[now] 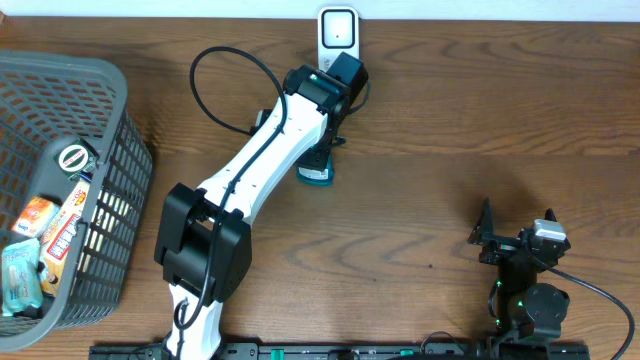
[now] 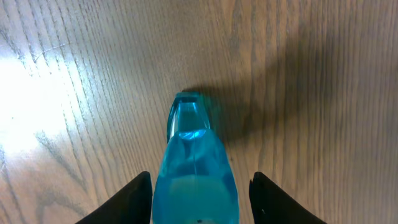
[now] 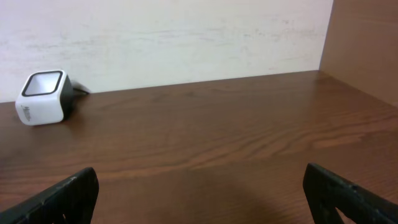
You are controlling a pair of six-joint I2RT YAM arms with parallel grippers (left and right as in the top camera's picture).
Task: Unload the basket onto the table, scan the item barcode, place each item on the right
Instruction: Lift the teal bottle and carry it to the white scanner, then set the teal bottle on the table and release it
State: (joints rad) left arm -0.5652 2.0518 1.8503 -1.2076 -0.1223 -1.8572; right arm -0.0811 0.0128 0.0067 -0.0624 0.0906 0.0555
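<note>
Your left gripper point(image 2: 202, 179) stands slightly apart around the blue bottle point(image 2: 194, 155), whose lower end is cut off. Overhead, the arm hides most of it, near the scanner point(image 1: 338, 30). Your right gripper point(image 3: 199, 173) gapes wide over bare table point(image 3: 249, 137).

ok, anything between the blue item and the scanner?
Nothing visible stands between the item and the scanner. Only the left arm hangs over that gap, its wrist hiding some of it from overhead.
</note>
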